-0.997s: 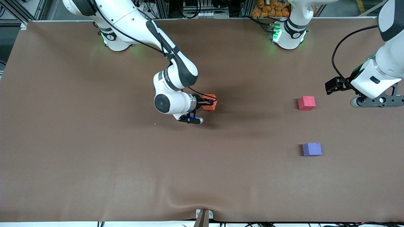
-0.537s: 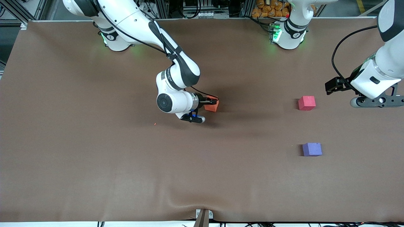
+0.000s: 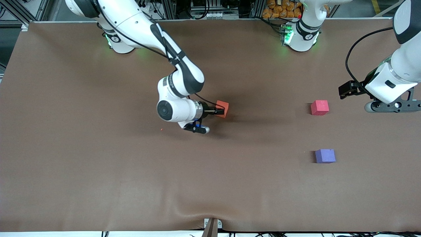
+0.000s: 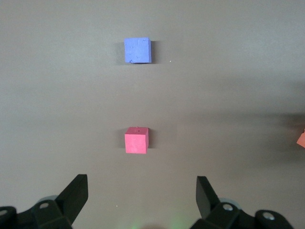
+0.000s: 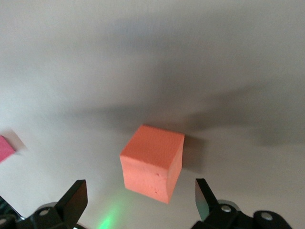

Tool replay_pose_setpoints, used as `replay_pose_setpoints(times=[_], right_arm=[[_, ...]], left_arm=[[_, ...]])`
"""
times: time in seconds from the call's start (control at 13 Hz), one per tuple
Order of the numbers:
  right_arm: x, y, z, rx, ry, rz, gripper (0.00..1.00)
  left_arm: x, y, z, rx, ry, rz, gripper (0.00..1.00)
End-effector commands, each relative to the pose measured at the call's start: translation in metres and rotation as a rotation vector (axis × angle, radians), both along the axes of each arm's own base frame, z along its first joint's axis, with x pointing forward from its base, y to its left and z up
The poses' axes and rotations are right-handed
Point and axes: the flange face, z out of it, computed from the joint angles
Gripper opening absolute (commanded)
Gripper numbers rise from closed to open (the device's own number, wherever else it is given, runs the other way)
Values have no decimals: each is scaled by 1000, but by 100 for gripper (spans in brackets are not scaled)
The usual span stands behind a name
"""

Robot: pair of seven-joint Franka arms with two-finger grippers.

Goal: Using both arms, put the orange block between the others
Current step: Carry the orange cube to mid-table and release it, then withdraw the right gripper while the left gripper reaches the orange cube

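The orange block [image 3: 223, 107] [image 5: 152, 162] lies on the brown table near its middle. My right gripper [image 3: 219, 111] [image 5: 139, 187] is low beside it, open, its fingers standing apart on either side of the block without touching. The pinkish-red cube [image 3: 319, 107] [image 4: 137, 140] and the purple-blue cube [image 3: 325, 155] [image 4: 137, 50] sit toward the left arm's end, the purple-blue one nearer the front camera. My left gripper [image 3: 393, 106] [image 4: 141, 183] hangs open and empty over the table beside the pinkish-red cube. The orange block's corner [image 4: 301, 139] shows at the left wrist view's edge.
A tiny orange crumb [image 3: 161, 129] lies on the cloth close to the right arm's wrist. A metal clamp [image 3: 212, 225] sits at the table's front edge, where the cloth ripples. A gap of about two cube widths separates the pinkish-red and purple-blue cubes.
My right gripper has opened and let go of the orange block, which now rests on the table. The right wrist has drawn back slightly. The left arm has not moved.
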Motion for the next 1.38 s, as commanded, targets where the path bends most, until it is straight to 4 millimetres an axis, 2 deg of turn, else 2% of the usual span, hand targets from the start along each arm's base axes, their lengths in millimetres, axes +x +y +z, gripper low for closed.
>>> replay_pose_setpoints(times=[0.0, 0.23, 0.46, 0.61, 0.92, 1.07, 1.3], right_arm=[[21, -34, 25, -6, -5, -9, 100], [46, -102, 60, -146, -21, 83, 100], [68, -168, 113, -237, -84, 88, 100], [76, -215, 144, -274, -82, 69, 100], [73, -299, 201, -361, -110, 146, 100], [69, -330, 223, -411, -131, 190, 100], [63, -375, 261, -459, -204, 281, 100]], left_arm=[[2, -5, -3, 5, 5, -14, 100], [10, -18, -16, -14, 8, -8, 100], [16, -29, -30, -68, 26, -8, 100], [20, -50, -46, -73, 39, -39, 100], [21, -121, -89, -64, 67, -85, 100], [17, -157, -105, -64, 64, -104, 100], [-1, -214, -126, -47, 84, -118, 100]])
